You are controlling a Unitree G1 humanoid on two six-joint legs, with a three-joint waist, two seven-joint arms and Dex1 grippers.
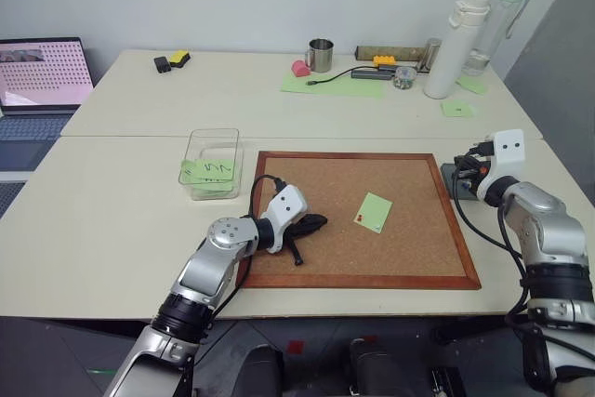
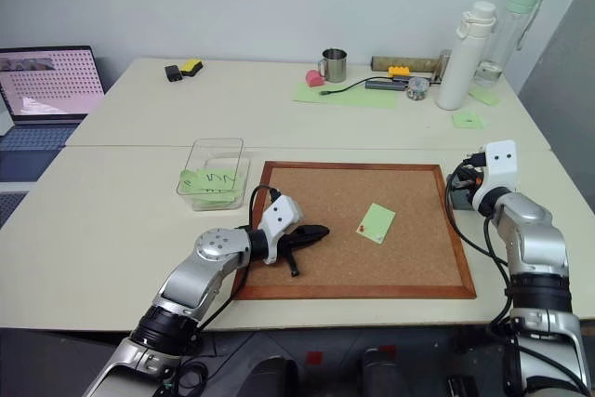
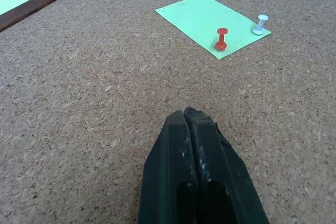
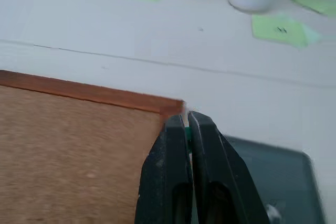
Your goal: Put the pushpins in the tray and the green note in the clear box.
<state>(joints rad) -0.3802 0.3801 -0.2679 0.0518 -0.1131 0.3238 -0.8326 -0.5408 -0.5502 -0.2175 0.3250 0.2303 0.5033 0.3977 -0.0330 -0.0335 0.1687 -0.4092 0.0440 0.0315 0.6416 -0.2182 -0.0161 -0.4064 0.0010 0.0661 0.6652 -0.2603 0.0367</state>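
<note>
**Lining up the left jaws on the pinned note; right jaws over the tray**

Nearest: left gripper (image 3: pixel 186 114) lies low on the corkboard (image 1: pixel 353 258), jaws pressed together, nothing between them. It points across bare cork toward the green note (image 3: pixel 210 19), which lies flat right of the board's centre, straight ahead of the jaws, a corner toward them. The red pushpin (image 3: pixel 222 39) stands at the note's nearest edge. A pale pin (image 3: pixel 260 23) stands at the corner beside it. Neither leans much. The left arm is clearly the nearer one to both.

Judgement: the note cannot go anywhere until these two pins are out, so the red pin comes next. The cork between is open, with no edge in the way.

Farther right: right gripper (image 4: pixel 186 116) hangs just past the board's far right corner, above the tray (image 4: pixel 273 171). Its jaws are closed, and a sliver of green between them looks like the green pushpin (image 4: pixel 186 132).

Farther left: clear box (image 1: pixel 195 151) sits just off the board's far left corner and holds scribbled notes (image 1: pixel 212 172).
</note>
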